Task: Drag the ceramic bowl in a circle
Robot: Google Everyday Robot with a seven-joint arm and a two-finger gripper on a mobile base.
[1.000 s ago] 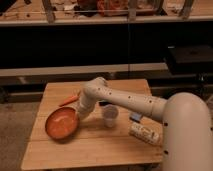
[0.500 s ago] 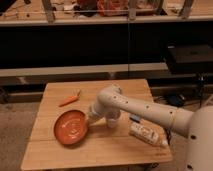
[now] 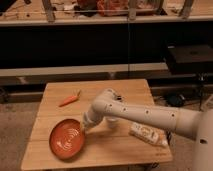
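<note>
The ceramic bowl point(image 3: 67, 138) is wide, shallow and orange-red. It is held tilted over the wooden table point(image 3: 125, 92) near the front left. My gripper point(image 3: 85, 127) is at the bowl's right rim, at the end of the white arm point(image 3: 145, 116) that reaches in from the right. The small white cup point(image 3: 113, 121) stands just behind the arm, mostly hidden by it.
An orange carrot point(image 3: 69, 99) lies at the table's back left. A white bottle lies at the front right. Dark shelving point(image 3: 100, 40) stands behind the table. A black box point(image 3: 190, 57) sits at the right.
The bowl has moved toward the front of the table and a little right, then further front. My arm has swung forward with it.
</note>
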